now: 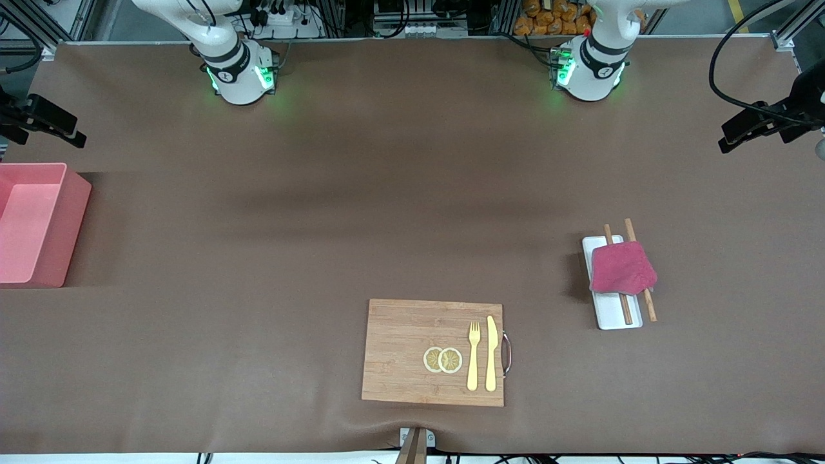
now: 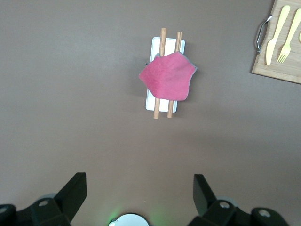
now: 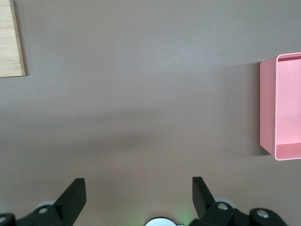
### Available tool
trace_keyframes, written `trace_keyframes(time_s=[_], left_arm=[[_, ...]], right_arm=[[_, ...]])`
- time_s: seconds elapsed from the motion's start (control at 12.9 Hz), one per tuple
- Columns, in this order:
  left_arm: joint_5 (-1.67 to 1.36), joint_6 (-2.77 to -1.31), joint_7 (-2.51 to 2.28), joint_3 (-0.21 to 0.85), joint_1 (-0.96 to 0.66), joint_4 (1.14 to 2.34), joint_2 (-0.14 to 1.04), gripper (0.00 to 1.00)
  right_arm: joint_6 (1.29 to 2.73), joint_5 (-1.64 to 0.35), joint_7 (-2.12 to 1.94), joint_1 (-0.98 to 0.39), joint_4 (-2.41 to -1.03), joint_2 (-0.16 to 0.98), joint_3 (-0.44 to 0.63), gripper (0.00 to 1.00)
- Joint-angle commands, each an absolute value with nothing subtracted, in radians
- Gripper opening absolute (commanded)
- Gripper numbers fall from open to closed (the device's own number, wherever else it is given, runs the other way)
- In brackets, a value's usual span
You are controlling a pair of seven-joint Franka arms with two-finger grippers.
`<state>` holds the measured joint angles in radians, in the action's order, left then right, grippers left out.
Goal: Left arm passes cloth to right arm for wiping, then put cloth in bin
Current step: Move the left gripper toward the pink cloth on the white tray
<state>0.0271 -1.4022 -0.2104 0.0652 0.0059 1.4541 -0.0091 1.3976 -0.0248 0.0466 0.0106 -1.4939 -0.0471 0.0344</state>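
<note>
The magenta-red cloth (image 1: 622,268) (image 2: 168,76) lies draped over two wooden chopsticks (image 1: 647,301) on a small flat white tray (image 1: 615,314) toward the left arm's end of the table. The pink bin (image 1: 35,222) (image 3: 282,106) stands at the right arm's end. My left gripper (image 2: 139,184) hangs open high over bare table near its own base, with the cloth well away from it. My right gripper (image 3: 138,184) is also open and empty, high over bare table near its base. In the front view both hands are partly in the picture, at its side edges; the arms' bases show too.
A wooden board (image 1: 434,352) with a metal handle sits near the table's front edge, nearer to the camera than the tray. On it lie two lemon slices (image 1: 443,359), a yellow fork (image 1: 474,356) and a yellow knife (image 1: 491,353). My black grippers hang at both table ends.
</note>
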Motion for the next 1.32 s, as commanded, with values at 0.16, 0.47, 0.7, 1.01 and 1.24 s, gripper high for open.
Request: trace_keyframes(time_s=[0.16, 0.47, 0.7, 1.01, 1.24], left_arm=[[0.048, -1.385, -0.176, 0.066, 0.008, 1.448, -0.017, 1.00], [0.066, -1.408, -0.178, 0.063, -0.001, 1.463, 0.014, 1.00], [0.094, -1.485, -0.179, 0.071, 0.006, 1.498, 0.049, 1.00], [0.089, -1.713, -0.176, 0.071, 0.014, 1.676, 0.061, 1.00], [0.087, -1.807, -0.169, 0.071, 0.028, 1.697, 0.164, 1.00]], right_arm=[[1.390, -0.031, 0.058, 0.006, -1.485, -0.046, 0.035, 1.00], [1.388, -0.032, 0.060, 0.006, -1.485, -0.046, 0.034, 1.00], [1.387, -0.032, 0.055, 0.003, -1.486, -0.041, 0.034, 1.00], [1.387, -0.032, 0.052, -0.003, -1.486, -0.040, 0.034, 1.00], [1.387, -0.032, 0.052, -0.006, -1.486, -0.040, 0.034, 1.00]])
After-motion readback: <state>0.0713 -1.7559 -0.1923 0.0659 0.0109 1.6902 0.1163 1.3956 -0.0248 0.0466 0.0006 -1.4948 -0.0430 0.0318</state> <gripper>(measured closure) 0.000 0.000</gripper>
